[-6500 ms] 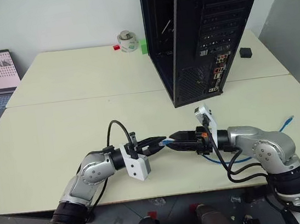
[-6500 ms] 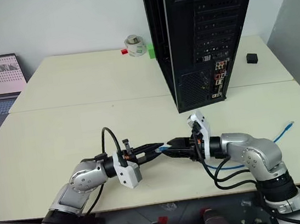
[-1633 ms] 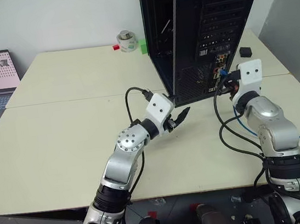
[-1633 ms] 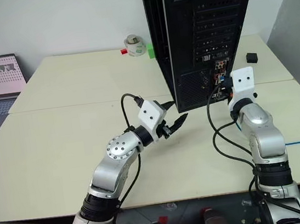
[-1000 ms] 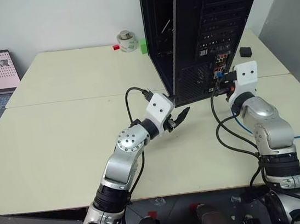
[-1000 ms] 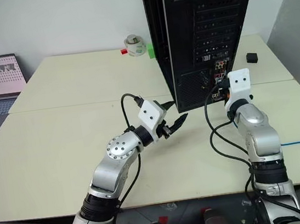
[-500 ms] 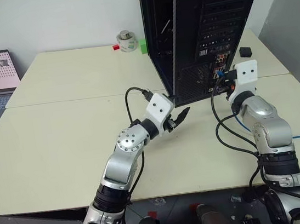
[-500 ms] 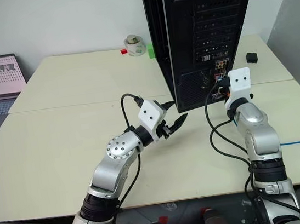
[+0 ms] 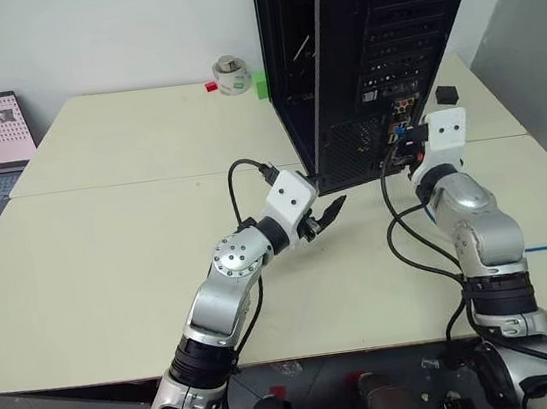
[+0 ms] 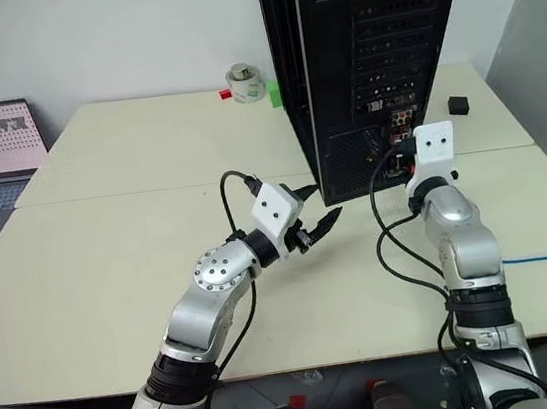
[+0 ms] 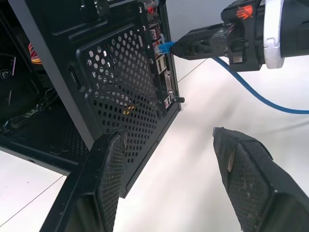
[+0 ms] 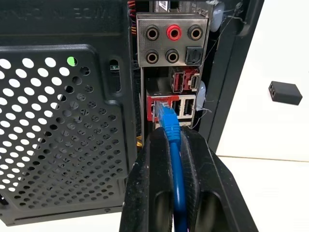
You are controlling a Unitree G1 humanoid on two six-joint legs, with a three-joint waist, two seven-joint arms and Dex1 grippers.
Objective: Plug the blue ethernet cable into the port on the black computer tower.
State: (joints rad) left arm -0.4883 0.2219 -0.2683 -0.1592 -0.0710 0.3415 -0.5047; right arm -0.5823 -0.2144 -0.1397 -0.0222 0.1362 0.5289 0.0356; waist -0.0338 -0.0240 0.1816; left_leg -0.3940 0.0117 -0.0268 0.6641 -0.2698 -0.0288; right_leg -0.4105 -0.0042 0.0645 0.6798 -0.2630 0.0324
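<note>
Right gripper [image 12: 170, 140] pinches the blue ethernet cable [image 12: 170, 126] at the port [image 12: 157, 107] (wrist view); left gripper [image 9: 327, 212] spread, empty

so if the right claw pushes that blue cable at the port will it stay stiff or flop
The blue ethernet cable probably flops: behind the right claw it sags in loose curves over the table. The short gripped end near the port likely stays stiff enough.

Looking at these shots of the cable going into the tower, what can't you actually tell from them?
- Whether the plug of the blue ethernet cable is fully seated in the port: right wrist view, plug and right gripper cover the socket.
- Where the cable's far end goes: left eye view, cut off at the picture's edge.
- Labels on the black computer tower: head views, too small.
</note>
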